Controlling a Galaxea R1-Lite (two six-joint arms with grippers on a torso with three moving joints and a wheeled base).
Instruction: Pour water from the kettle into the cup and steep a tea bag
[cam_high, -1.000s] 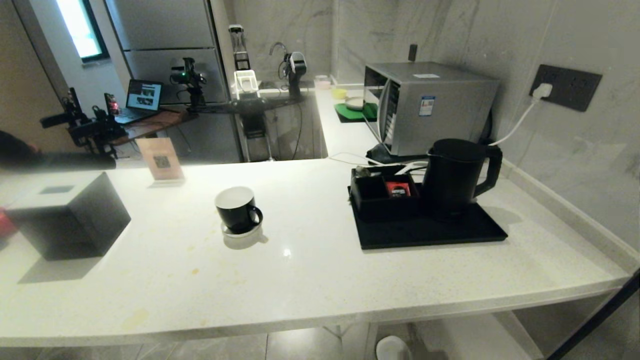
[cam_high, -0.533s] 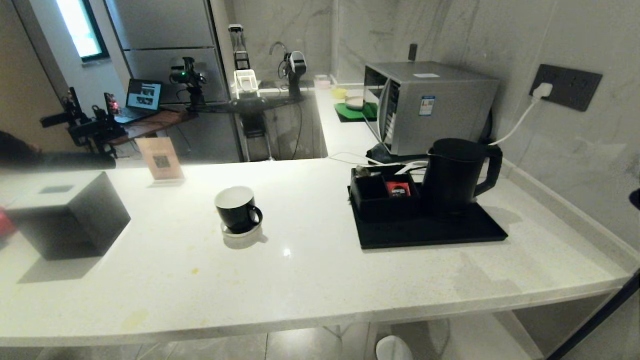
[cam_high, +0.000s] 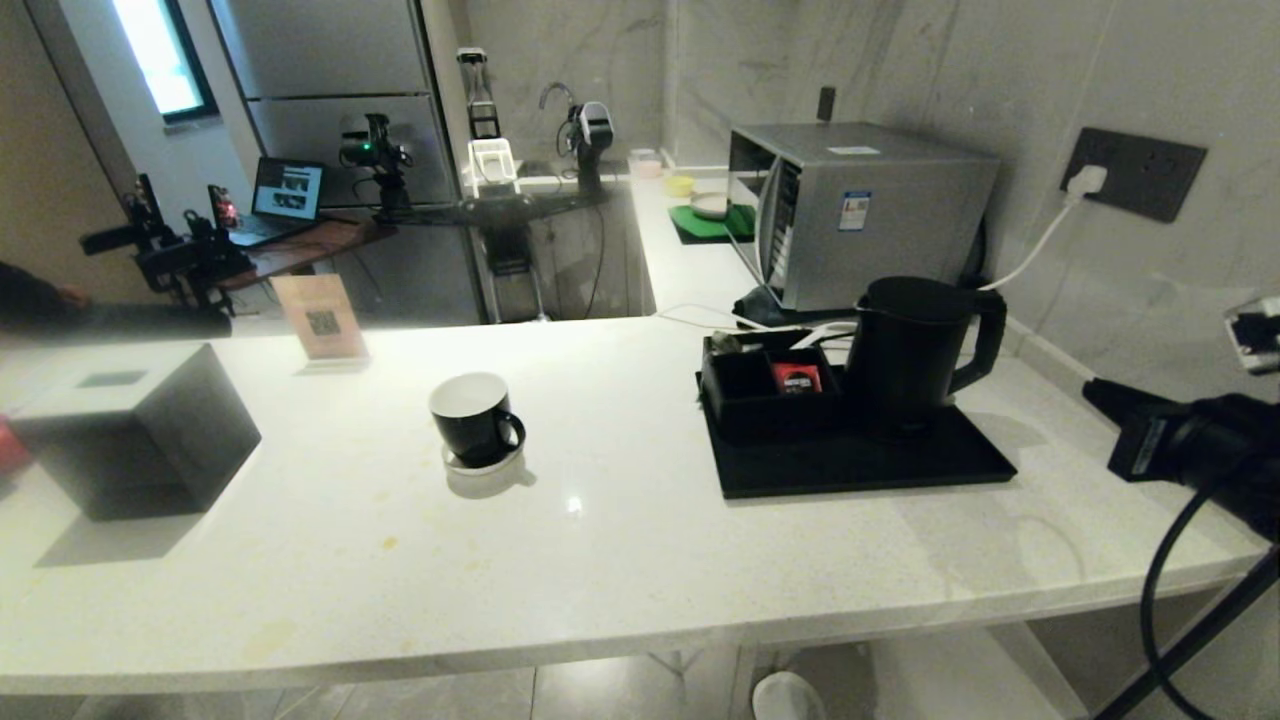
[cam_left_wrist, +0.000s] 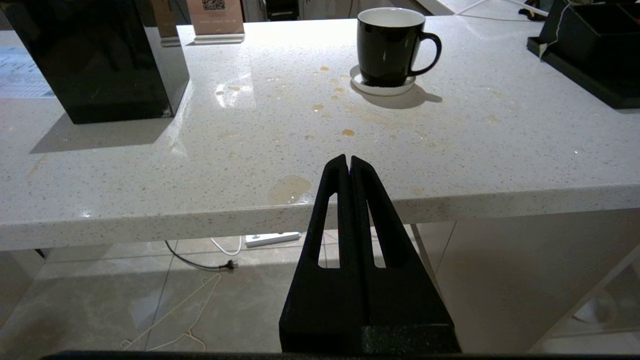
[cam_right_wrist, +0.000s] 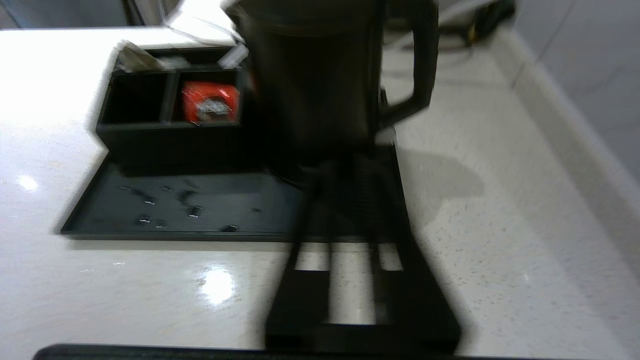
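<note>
The black kettle (cam_high: 915, 350) stands at the back right of a black tray (cam_high: 860, 465), its handle turned toward the right wall. My right gripper (cam_high: 1100, 395) hovers at the right edge of the counter, a short way from that handle. In the right wrist view its jaws (cam_right_wrist: 350, 170) are a little apart and empty, pointing at the kettle (cam_right_wrist: 310, 75). The black cup (cam_high: 475, 415) with a white inside sits on a white saucer (cam_left_wrist: 382, 87) mid-counter. My left gripper (cam_left_wrist: 348, 159) is shut and parked higher than the counter top. I cannot make out the tea bag.
A black organiser (cam_high: 765, 385) on the tray holds a red sachet (cam_high: 795, 378). A black cube box (cam_high: 140, 430) and a QR sign (cam_high: 320, 320) stand at the left. A steel appliance (cam_high: 860, 210) and a plugged wall socket (cam_high: 1130, 175) are behind the kettle.
My right arm has come into the head view at the right edge, where it was absent a second ago. Cup, kettle and tray have not moved.
</note>
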